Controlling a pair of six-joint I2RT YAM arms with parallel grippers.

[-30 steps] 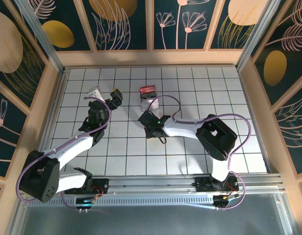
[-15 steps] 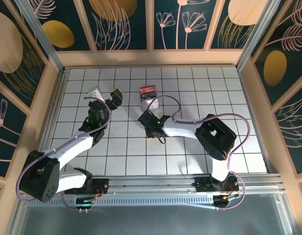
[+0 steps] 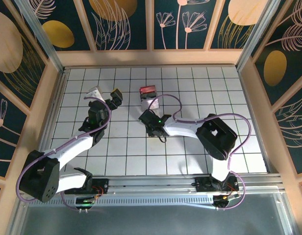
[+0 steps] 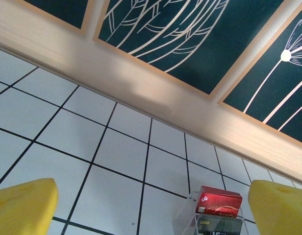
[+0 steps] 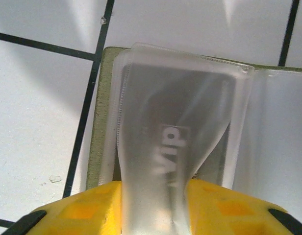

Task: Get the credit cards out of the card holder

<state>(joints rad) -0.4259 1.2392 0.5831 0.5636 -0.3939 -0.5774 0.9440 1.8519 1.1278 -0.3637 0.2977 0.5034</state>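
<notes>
**Right gripper pinches the card holder's clear sleeve; left gripper hangs wide open**

The white tiled table (image 3: 239, 98) takes up the middle of the overhead view, with a wooden rim around it. The right arm (image 3: 190, 129) reaches in from the near right edge toward the table's centre. The left arm (image 3: 72, 144) stretches up the left side.

A small clear box (image 3: 148, 93) stands just beyond the right arm's wrist. In the left wrist view it holds a red item (image 4: 219, 200) stacked above a dark one (image 4: 218, 226).

The card holder (image 5: 99, 122) lies opened flat on the tiles, directly under and ahead of the right gripper (image 5: 156, 215). Its olive-green cover edge shows along the left, with frosted clear sleeves on top. One sleeve is lifted and narrows as it runs down between the yellow fingers (image 5: 77, 210), which are closed on it from both sides. Inside that sleeve sits a dark credit card (image 5: 175, 122) with pale "VIP" lettering, most of it ahead of the fingertips.

The left gripper (image 3: 106, 95) is raised over the far left tiles, well apart from the card holder. Its jaws are spread wide and hold nothing.
</notes>
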